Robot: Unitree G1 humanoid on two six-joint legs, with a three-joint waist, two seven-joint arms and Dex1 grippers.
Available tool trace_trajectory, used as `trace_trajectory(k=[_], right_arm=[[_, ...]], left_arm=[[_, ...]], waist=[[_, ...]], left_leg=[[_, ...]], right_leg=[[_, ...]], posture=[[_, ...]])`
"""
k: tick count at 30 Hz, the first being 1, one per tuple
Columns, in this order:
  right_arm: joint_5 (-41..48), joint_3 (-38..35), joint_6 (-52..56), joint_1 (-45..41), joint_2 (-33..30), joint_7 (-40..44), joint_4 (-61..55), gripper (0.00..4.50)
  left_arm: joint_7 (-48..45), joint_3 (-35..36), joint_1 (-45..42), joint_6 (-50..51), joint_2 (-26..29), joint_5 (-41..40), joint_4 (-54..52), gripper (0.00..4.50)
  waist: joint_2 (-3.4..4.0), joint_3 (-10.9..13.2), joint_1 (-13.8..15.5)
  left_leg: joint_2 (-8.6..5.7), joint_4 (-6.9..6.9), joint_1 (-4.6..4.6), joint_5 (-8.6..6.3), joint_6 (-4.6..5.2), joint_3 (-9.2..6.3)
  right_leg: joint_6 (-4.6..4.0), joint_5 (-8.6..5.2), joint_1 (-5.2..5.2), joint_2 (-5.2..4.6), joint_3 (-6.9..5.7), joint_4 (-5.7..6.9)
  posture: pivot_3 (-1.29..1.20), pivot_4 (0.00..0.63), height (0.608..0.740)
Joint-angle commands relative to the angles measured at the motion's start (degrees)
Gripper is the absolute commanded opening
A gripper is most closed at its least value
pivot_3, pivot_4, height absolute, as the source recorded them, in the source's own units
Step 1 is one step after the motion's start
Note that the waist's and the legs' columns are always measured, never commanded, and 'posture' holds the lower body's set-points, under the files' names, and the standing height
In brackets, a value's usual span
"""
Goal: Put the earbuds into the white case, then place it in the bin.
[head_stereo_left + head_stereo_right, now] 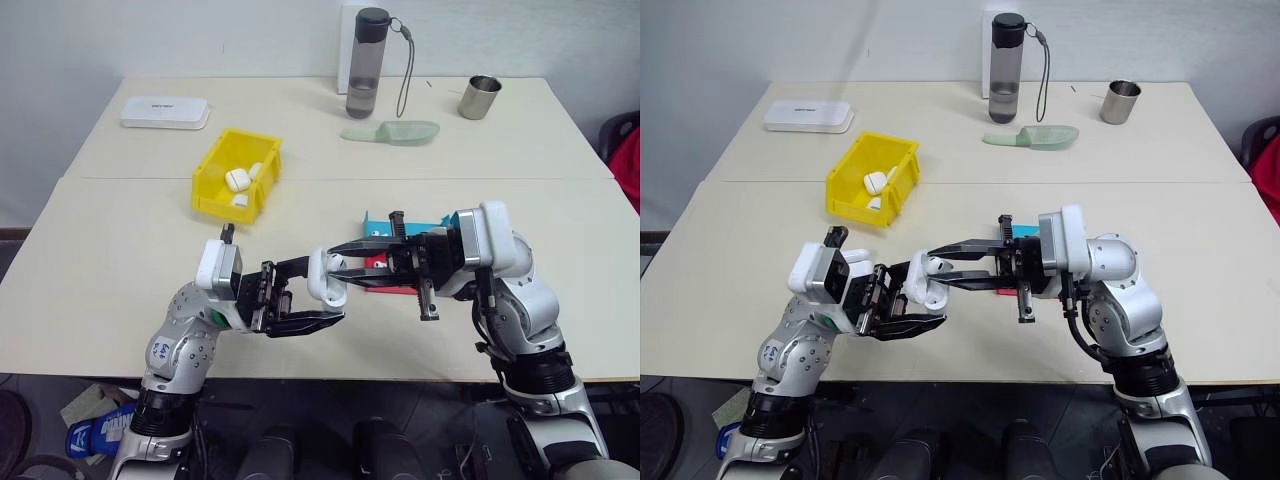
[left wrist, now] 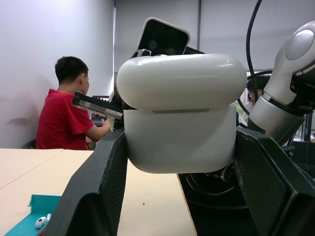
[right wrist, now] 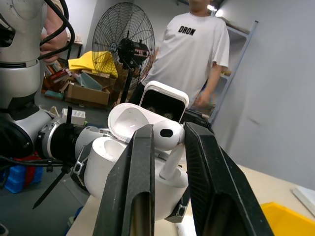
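Observation:
My left gripper (image 1: 330, 291) is shut on the white case (image 1: 324, 280), held in the air over the table's near edge. The left wrist view has the case (image 2: 179, 123) clamped between both fingers. Its lid (image 3: 129, 118) stands open. My right gripper (image 1: 338, 267) comes in from the right and is shut on an earbud (image 3: 166, 133), held stem-down right at the case's open mouth. Another earbud (image 2: 41, 222) lies in the teal tray (image 1: 376, 222) under the right hand. The yellow bin (image 1: 213, 187) sits behind, to the left, with white cases inside.
At the back of the table are a flat white box (image 1: 165, 111), a dark bottle (image 1: 367, 65), a green scoop (image 1: 392, 132) and a metal cup (image 1: 480, 97). A person in red (image 2: 64, 123) sits nearby; a person in white (image 3: 197, 54) stands by a fan (image 3: 123, 46).

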Motion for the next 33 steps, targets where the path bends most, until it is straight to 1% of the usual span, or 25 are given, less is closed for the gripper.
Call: trace_trajectory(k=[1, 2, 4, 9, 12, 13, 17, 18, 20, 23, 25, 28, 30, 32, 33], right_arm=[[-0.3, 1.4, 3.4, 0.4, -1.0, -0.2, -0.6, 0.79], [-0.7, 1.0, 2.1, 0.2, -0.6, -0.1, -0.5, 1.17], [-0.8, 0.5, 1.1, 0.2, -0.4, 0.2, -0.6, 1.78], [1.2, -1.8, 2.7, 0.3, -1.7, 0.5, -1.1, 3.35], [2.2, -3.5, 3.7, 0.3, -3.1, 0.5, -1.5, 4.40], [2.9, -4.7, 4.3, 0.7, -4.1, 0.3, -1.7, 4.49], [6.5, -11.9, 8.0, 4.4, -10.9, -0.3, -3.1, 4.49], [6.8, -13.6, 8.5, 5.7, -12.7, -0.2, -3.2, 4.49], [4.6, -18.5, 6.5, 10.8, -17.6, 2.3, -1.3, 4.49], [-0.9, -27.3, -0.6, 20.5, -23.1, 5.6, 6.6, 4.49], [-4.4, -32.5, -6.9, 26.2, -24.6, 6.6, 14.7, 4.49], [-8.0, -37.7, -14.7, 31.0, -25.3, 5.7, 27.3, 4.49], [-10.7, -38.5, -19.4, 33.0, -26.1, 6.1, 34.6, 4.49], [-12.5, -37.8, -21.2, 33.7, -27.1, 6.0, 37.2, 4.49], [-14.0, -36.6, -21.0, 32.7, -27.8, 4.1, 36.8, 4.49]], left_arm=[[-0.6, -1.2, -2.7, -1.9, -1.9, -1.6, -3.5, 2.77], [-0.6, -1.2, -2.8, -1.9, -2.0, -1.6, -3.5, 2.77], [-0.6, -1.1, -2.8, -2.0, -2.1, -1.4, -3.5, 2.77], [-0.2, -0.8, -2.7, -2.4, -2.6, -1.1, -3.3, 2.77], [0.3, -0.1, -2.4, -2.4, -2.6, -1.4, -3.1, 2.77], [0.7, 0.0, -2.1, -2.5, -2.5, -1.2, -3.1, 2.77], [0.7, 1.3, 0.0, -3.4, -1.2, -0.6, -2.4, 2.77], [0.5, 1.7, 0.6, -3.7, -0.7, -0.4, -2.2, 2.77], [0.1, 2.5, 2.1, -4.3, 0.6, -0.1, -1.8, 2.77], [-0.2, 4.1, 4.5, -5.4, 2.4, -0.1, -1.9, 2.77], [-0.2, 5.2, 6.1, -6.0, 3.1, -0.4, -2.0, 2.77], [0.3, 5.6, 7.7, -6.5, 3.4, -0.4, -2.6, 2.77], [0.1, 5.4, 8.6, -7.1, 3.5, 0.0, -2.7, 2.77], [0.1, 5.3, 9.0, -7.5, 3.5, 0.1, -2.8, 2.77], [0.3, 5.1, 9.2, -7.6, 3.5, 0.2, -3.0, 2.77]], waist=[[0.00, 0.0, 0.0], [0.00, 0.0, 0.0], [0.00, 0.0, 0.0], [0.00, 0.0, 0.0], [0.00, 0.0, 0.0], [0.00, 0.0, 0.0], [-0.03, 0.0, 0.5], [-0.03, 0.0, 0.7], [-0.04, 0.0, 1.0], [-0.05, 0.0, 1.8], [-0.08, 0.0, 1.9], [-0.08, 0.0, 1.7], [-0.08, 0.1, 1.5], [-0.06, 0.1, 1.1], [-0.03, 0.1, 0.9]], left_leg=[[0.00, 0.00, 0.00, 0.00, 0.00, 0.00], [0.00, 0.00, 0.00, 0.00, 0.00, 0.00], [0.00, 0.00, 0.00, 0.00, 0.00, 0.00], [0.00, 0.00, 0.00, 0.00, 0.00, 0.00], [0.00, 0.00, -0.01, 0.00, 0.00, 0.00], [0.00, 0.00, -0.01, 0.00, 0.00, 0.00], [-0.01, 0.01, -0.03, 0.00, 0.01, -0.03], [-0.01, 0.01, -0.04, -0.01, 0.02, -0.03], [-0.01, -0.01, -0.04, -0.02, 0.04, -0.03], [0.00, -0.06, -0.03, -0.02, 0.05, -0.03], [-0.01, -0.03, -0.01, -0.05, 0.11, -0.02], [-0.02, -0.01, 0.03, -0.07, 0.15, 0.11], [0.00, 0.00, 0.06, -0.07, 0.16, 0.18], [0.01, -0.02, 0.11, -0.07, 0.15, 0.24], [0.04, -0.06, 0.13, -0.07, 0.15, 0.32]], right_leg=[[0.00, 0.00, 0.00, 0.00, 0.00, 0.00], [0.00, 0.00, 0.00, 0.00, 0.00, 0.00], [0.00, 0.00, 0.00, 0.00, 0.00, 0.00], [0.00, 0.00, 0.00, 0.00, -0.01, -0.01], [0.00, 0.00, 0.00, 0.00, 0.00, -0.01], [0.00, 0.00, 0.00, 0.00, 0.00, -0.02], [0.00, 0.00, 0.04, -0.02, -0.03, -0.07], [0.00, 0.00, 0.07, -0.02, -0.03, -0.14], [0.00, 0.00, 0.08, -0.01, -0.03, -0.17], [0.00, 0.00, 0.12, 0.00, -0.05, -0.24], [0.00, 0.00, 0.21, -0.01, -0.05, -0.29], [0.00, 0.00, 0.24, -0.01, 0.04, -0.31], [0.00, 0.00, 0.24, 0.00, 0.09, -0.31], [0.00, 0.00, 0.22, 0.02, 0.13, -0.28], [0.00, 0.00, 0.22, 0.05, 0.20, -0.29]], posture=[[0.00, 0.150, 0.740], [0.00, 0.150, 0.740], [0.00, 0.150, 0.740], [0.00, 0.150, 0.740], [0.00, 0.150, 0.740], [0.00, 0.150, 0.740], [0.00, 0.150, 0.740], [0.00, 0.150, 0.740], [0.00, 0.150, 0.740], [0.00, 0.150, 0.740], [0.00, 0.150, 0.740], [0.00, 0.150, 0.740], [0.00, 0.150, 0.740], [0.00, 0.150, 0.740], [0.00, 0.150, 0.740]])
